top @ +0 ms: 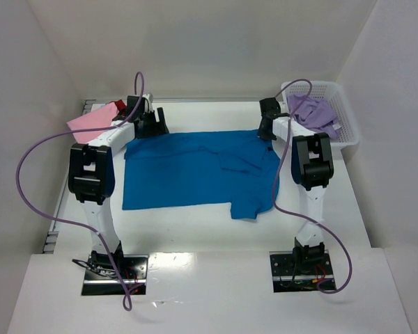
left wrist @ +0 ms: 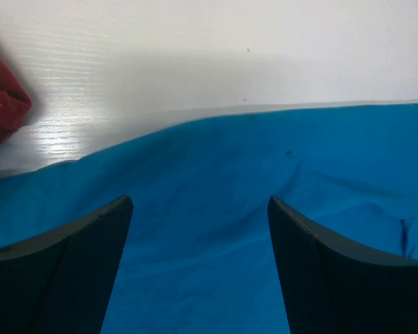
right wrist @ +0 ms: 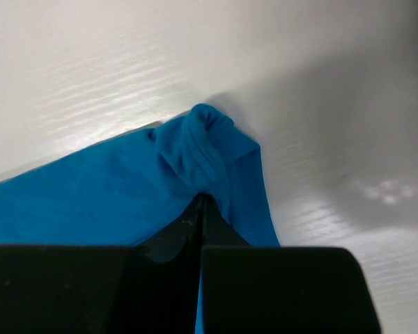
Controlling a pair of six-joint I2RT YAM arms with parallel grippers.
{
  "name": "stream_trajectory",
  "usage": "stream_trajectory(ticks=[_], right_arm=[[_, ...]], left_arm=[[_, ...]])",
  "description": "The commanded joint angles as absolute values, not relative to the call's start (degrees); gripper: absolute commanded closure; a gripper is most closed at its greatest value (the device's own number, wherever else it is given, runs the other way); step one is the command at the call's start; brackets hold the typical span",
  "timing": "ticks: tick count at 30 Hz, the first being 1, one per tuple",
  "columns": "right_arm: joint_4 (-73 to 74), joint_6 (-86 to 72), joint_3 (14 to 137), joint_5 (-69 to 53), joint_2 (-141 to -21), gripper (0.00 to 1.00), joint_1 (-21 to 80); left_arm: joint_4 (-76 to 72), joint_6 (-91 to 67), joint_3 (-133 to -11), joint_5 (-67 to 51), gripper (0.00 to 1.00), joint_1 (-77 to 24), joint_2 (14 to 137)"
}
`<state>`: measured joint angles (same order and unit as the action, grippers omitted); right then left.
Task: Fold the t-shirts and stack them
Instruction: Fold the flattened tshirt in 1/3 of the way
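At far corners, reaching forward — right gripper pinches blue t-shirt, left gripper released.

You had the blue t-shirt spread on the table, left gripper at its far-left corner, right gripper at its far-right, seemingly touching cloth. A pink t-shirt lay far left, and a lavender t-shirt sat in the white mesh basket.

A white tabletop with faint wood grain is closed in by plain white walls at the back and both sides, with soft light shining on it.
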<state>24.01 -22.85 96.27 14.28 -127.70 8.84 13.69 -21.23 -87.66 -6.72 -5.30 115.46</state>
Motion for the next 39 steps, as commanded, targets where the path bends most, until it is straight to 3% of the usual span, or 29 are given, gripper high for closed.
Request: stream_trajectory(ticks=[1, 12, 14, 17, 20, 26, 39], right_arm=[[27.6, -21.4, 91.6, 20.1, -125.5, 0.99, 6.8], [27.6, -20.2, 88.3, 24.7, -121.6, 0.99, 5.6], [25.9, -19.6, 88.3, 19.9, -119.8, 0.90, 5.6], [22.3, -18.9, 87.8, 12.3, -115.8, 0.66, 5.6], [17.2, -19.7, 86.4, 6.2, -113.6, 0.53, 6.3], [18.3, -20.2, 88.4, 5.0, -111.7, 0.52, 9.7], [16.7, -21.4, 80.1, 3.1, -106.8, 0.49, 10.4]], left_arm=[[13.3, -21.6, -89.9, -7.7, 0.14, -5.4, 116.0], [13.3, -21.6, -89.4, -8.3, 0.14, -5.4, 116.0], [13.3, -21.1, -89.4, -8.3, 0.14, -5.4, 116.0], [13.8, -20.4, -90.5, -6.2, 0.12, -5.4, 116.0], [14.4, -21.2, -92.1, -3.7, 0.12, -4.8, 118.5], [13.0, -21.7, -92.1, -2.5, 0.12, -4.3, 121.2], [13.4, -22.8, -98.9, 1.9, 0.12, -2.5, 126.0]])
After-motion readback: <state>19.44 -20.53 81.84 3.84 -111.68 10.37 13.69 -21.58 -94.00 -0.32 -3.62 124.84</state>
